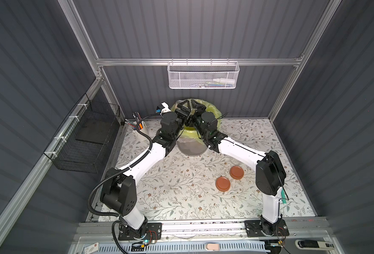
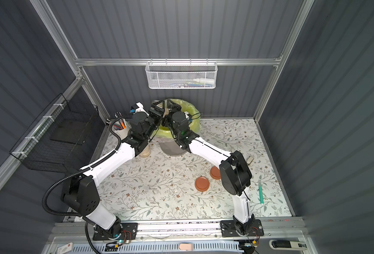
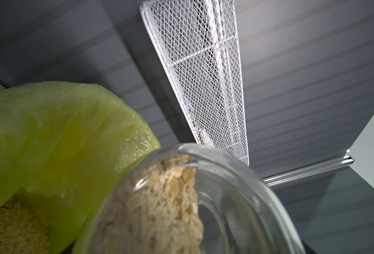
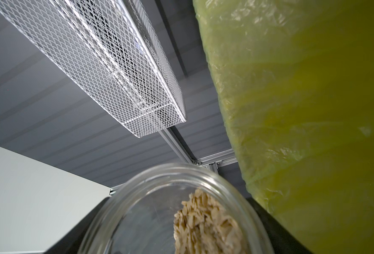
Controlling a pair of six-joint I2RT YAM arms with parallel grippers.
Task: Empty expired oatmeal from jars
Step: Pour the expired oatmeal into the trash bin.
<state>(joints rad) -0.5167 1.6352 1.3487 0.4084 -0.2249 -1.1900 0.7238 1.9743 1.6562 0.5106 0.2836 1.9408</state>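
Observation:
Both grippers hang over the grey bin (image 1: 191,147), which is lined with a yellow-green bag (image 1: 212,107). My left gripper (image 1: 184,106) is shut on a clear glass jar (image 3: 236,198) that is tipped toward the bag (image 3: 60,132). Oatmeal (image 3: 159,209) lies along the jar's lower side up to the rim. My right gripper (image 1: 196,106) is shut on the same jar (image 4: 148,209). Loose oatmeal (image 3: 10,226) lies inside the bag. A second jar (image 2: 144,151) holding oatmeal stands on the table, half hidden under my left arm.
Two terracotta lids (image 1: 223,183) (image 1: 236,172) lie on the floral table by my right arm. A white pen cup (image 1: 140,129) stands left of the bin. A white mesh basket (image 1: 202,74) hangs on the back rail, a black wire basket (image 1: 87,136) on the left wall. A green pen (image 2: 260,193) lies at the right.

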